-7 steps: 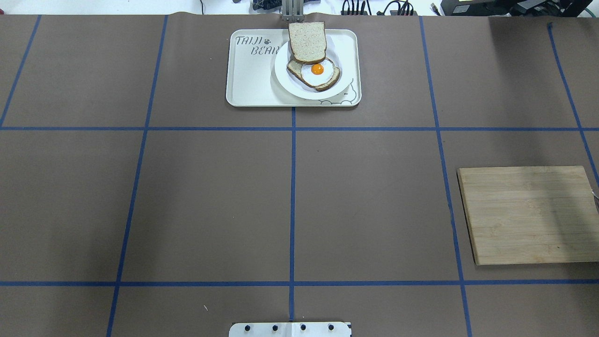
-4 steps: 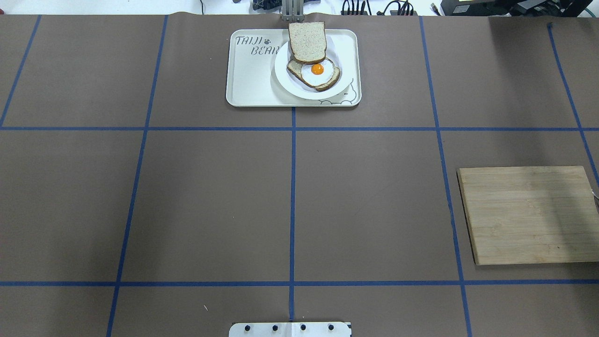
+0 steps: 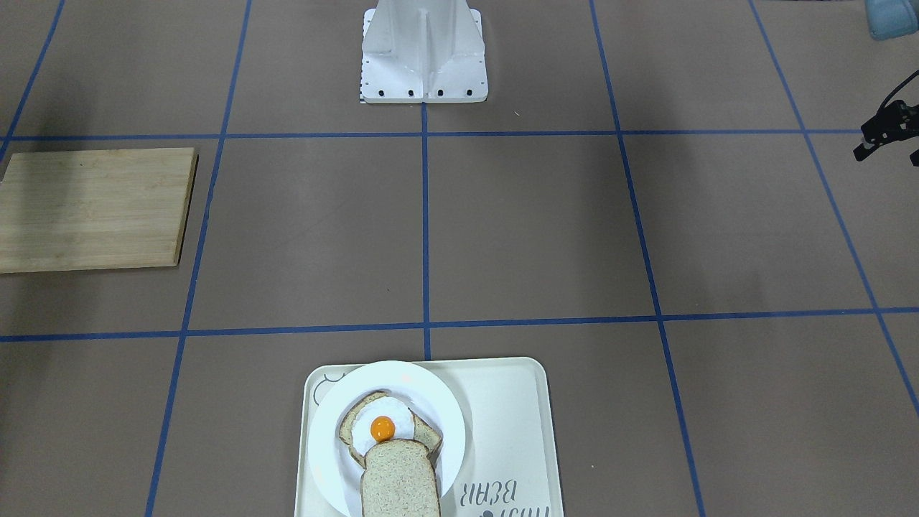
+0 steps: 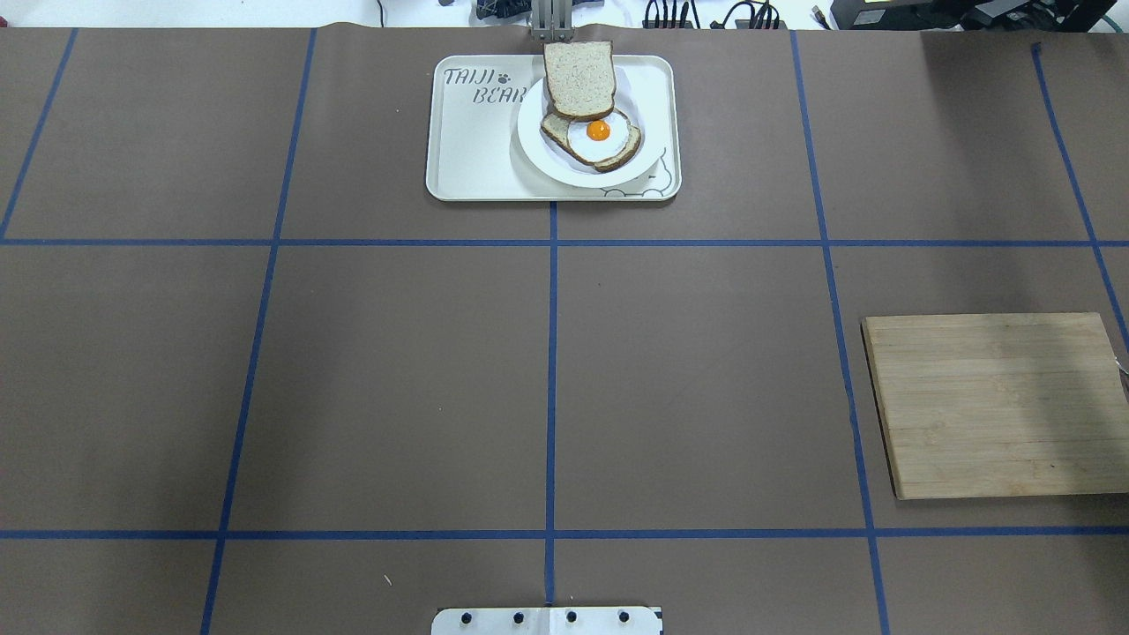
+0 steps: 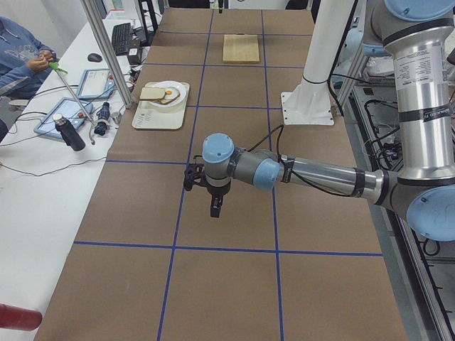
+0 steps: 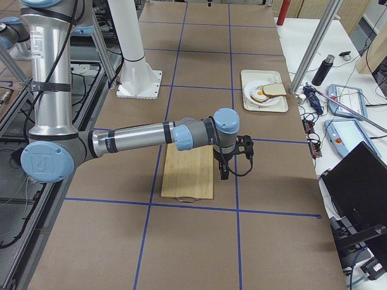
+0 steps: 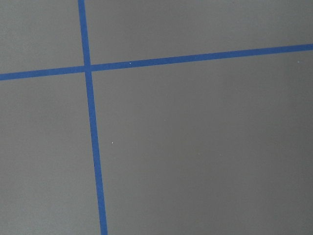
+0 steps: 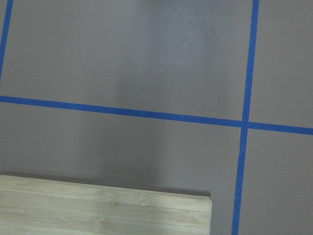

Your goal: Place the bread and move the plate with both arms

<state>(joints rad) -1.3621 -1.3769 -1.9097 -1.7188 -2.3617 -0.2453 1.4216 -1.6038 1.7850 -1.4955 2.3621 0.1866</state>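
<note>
Standing nearest: we find the white pedestal (image 3: 423, 57) bolted to the brown desk (image 4: 397, 379), which blue tape lines (image 4: 551, 353) divide into squares.
Left arm: the left arm (image 5: 320, 176) stretches out low over bare desk, and its wrist camera sees only brown paper and a tape crossing (image 7: 88, 68).
Left-hand grasp: the left jaws point down, hanging above the desk; they are wide open.
Right arm: the right arm (image 6: 133, 138) stretches out level on the other side, above the bamboo board (image 6: 187, 172).
Right-hand grasp: the right jaws point down near that board, a corner of which shows in the wrist camera; they too are wide open.
Board: it lies flat on the robot's right, well apart from the food.
Tray: a cream tray (image 4: 472, 150) lettered "TAIJI BEAR" sits at the desk's far edge, astride the centre tape line.
Plate: the white plate (image 4: 547, 163) rests on the tray's right half as we look from above.
Egg slice: a slice topped with a fried egg (image 4: 609, 150) lies on the plate.
Bread: the bread (image 4: 579, 79) overlaps the egg slice's far side and reaches beyond the plate's rim and the tray's far rim.
</note>
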